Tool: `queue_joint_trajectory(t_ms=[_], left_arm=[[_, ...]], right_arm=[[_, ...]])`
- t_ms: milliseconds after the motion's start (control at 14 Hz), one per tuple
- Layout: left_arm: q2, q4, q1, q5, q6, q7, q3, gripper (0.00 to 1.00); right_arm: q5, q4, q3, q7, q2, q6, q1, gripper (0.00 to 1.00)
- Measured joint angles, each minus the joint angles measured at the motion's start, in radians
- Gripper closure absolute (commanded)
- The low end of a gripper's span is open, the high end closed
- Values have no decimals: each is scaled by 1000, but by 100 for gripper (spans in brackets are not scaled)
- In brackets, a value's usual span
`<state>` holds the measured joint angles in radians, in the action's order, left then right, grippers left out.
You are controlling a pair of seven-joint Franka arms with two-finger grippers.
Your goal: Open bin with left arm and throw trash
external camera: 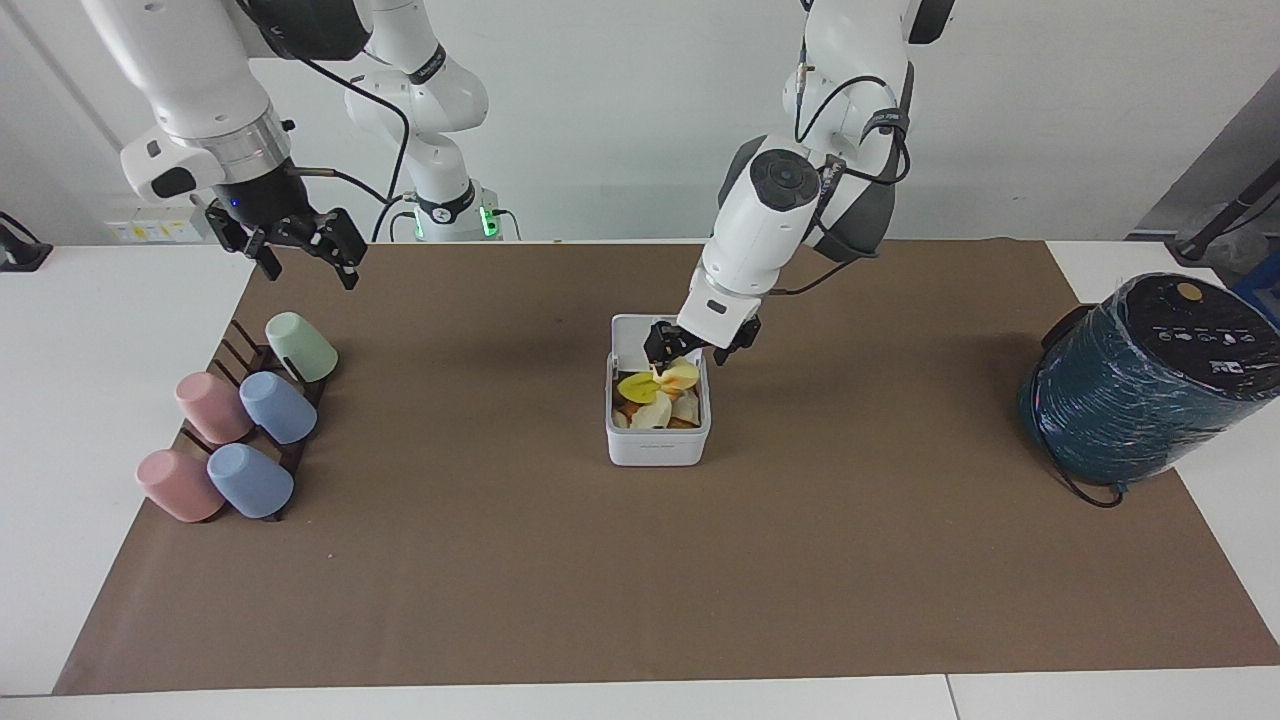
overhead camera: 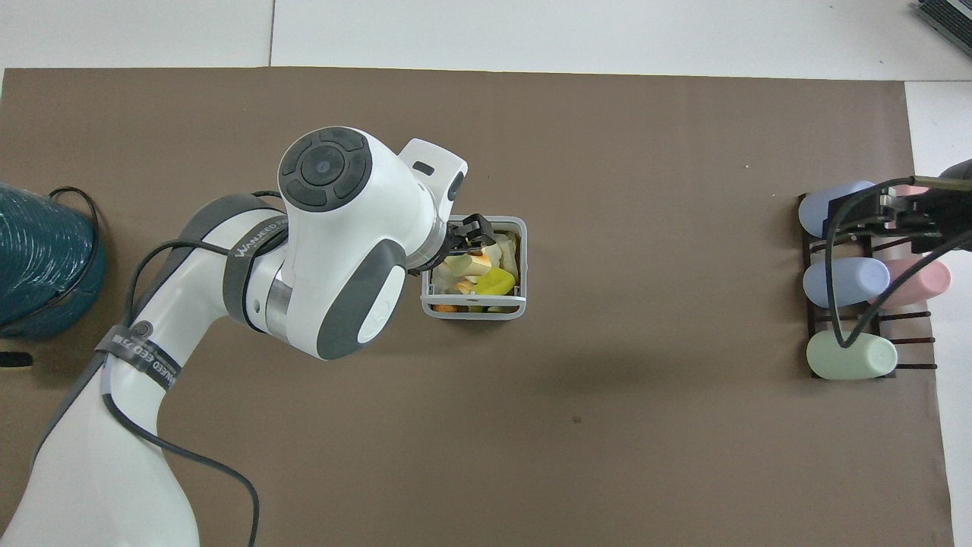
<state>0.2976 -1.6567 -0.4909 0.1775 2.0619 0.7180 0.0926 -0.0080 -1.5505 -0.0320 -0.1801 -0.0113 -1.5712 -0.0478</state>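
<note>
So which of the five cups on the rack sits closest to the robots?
The pale green cup, the only green one. It lies at the rack's end nearest the robots; the pink and blue ones lie farther away.

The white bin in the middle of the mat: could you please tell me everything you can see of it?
The bin is a small white square box with rounded corners and a grey rim, plastic by its look, standing upright on the brown mat. Its top is open. Inside lie foam-like scraps in yellow, cream and orange. The left gripper hangs just over the opening; whether it touches anything is unclear.
</note>
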Motion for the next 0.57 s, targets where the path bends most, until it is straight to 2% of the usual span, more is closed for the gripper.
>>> queue_joint_trajectory(t_ms=[286, 571], left_arm=[[-1, -26, -1, 0, 22, 0, 2, 3], [-11, 18, 25, -13, -79, -2, -7, 3]], right_arm=[[0, 0, -5, 34, 0, 16, 3, 0], [0, 0, -4, 35, 0, 16, 2, 0]])
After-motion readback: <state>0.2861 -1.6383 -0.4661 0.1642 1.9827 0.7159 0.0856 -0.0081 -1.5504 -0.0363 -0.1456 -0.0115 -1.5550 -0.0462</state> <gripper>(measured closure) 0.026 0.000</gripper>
